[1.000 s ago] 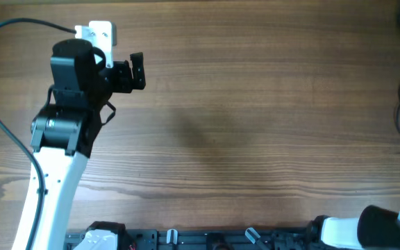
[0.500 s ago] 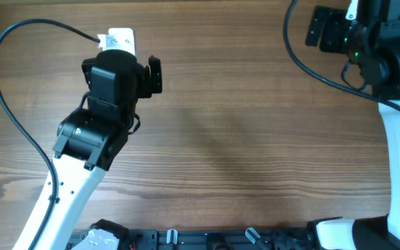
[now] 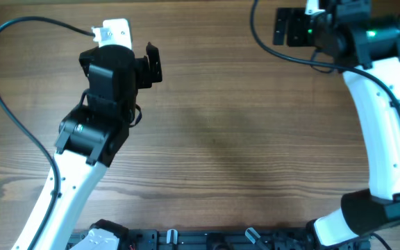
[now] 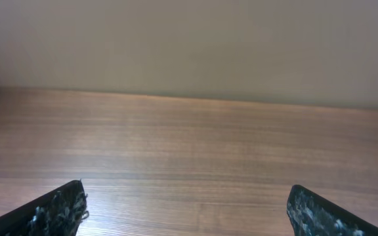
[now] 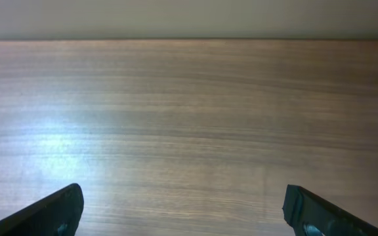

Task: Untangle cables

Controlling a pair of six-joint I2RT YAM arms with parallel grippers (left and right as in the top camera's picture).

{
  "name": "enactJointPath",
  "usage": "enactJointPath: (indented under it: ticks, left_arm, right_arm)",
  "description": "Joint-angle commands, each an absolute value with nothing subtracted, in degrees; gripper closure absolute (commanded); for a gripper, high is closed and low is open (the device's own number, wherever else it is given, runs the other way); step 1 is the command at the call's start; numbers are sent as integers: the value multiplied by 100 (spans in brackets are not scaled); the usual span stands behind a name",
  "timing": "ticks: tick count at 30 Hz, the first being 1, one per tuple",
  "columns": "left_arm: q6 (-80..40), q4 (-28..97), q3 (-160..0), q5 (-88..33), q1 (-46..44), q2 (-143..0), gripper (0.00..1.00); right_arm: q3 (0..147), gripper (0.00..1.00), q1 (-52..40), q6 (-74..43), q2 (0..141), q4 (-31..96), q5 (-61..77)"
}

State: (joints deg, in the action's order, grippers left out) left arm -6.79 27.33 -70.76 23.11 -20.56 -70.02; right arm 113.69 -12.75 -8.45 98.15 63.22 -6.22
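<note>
Table: the big brown wooden table (image 3: 242, 139) fills almost all of the view from above; the middle of the frame shows only wood grain
Wall: a plain pale wall (image 4: 189, 39) stands behind the far edge of the table, along the top of the left wrist view
Right arm: the white and black right arm (image 3: 387, 125) goes up the right side of the frame; it bends over at the upper right
Left arm: the white and black left arm (image 3: 82, 146) goes from the lower left up to the upper left
Arm wires: thick black wires (image 3: 44, 21) loop off the arms; these belong to the robot and are not the job
Right pincer: the black two-finger right gripper (image 3: 287, 28) sits at the top right; it is wide open and holds nothing; its own camera shows only wood between its black fingertips (image 5: 51, 213)
Left pincer: the black two-finger left gripper (image 3: 154, 64) sits at the upper left; it is wide open too and holds nothing
Cables: the thin black cables show partly at the right edge of the view from above
Done so far: I think nothing shows as done; no cable is held or laid out straight
Left to do: I think all of it; pick the cables up, pull them apart
</note>
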Motion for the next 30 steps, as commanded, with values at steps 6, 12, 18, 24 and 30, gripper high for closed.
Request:
enactJointPath:
  ticks: [6, 12, 18, 24, 30]
  left_arm:
    - [-812, 2292, -7170, 760, -1079, -7929, 0]
    - [-408, 1879, -7170, 408, -985, -8632, 0]
    - [-123, 1514, -7170, 106, -982, -9166, 0]
    - [-34, 1404, -7170, 134, -978, -9338, 0]
    - [-25, 1402, -7170, 141, -980, -9336, 0]
  right_arm:
    - [11006, 0, -1590, -958, 10171, 5583, -788]
    - [9688, 0, -1590, -1208, 10171, 4495, -917]
    - [9201, 0, -1590, -1216, 10171, 4075, -915]
    - [9201, 0, -1590, -1236, 10169, 3830, -917]
    - [9201, 0, -1590, -1326, 10169, 3844, -915]
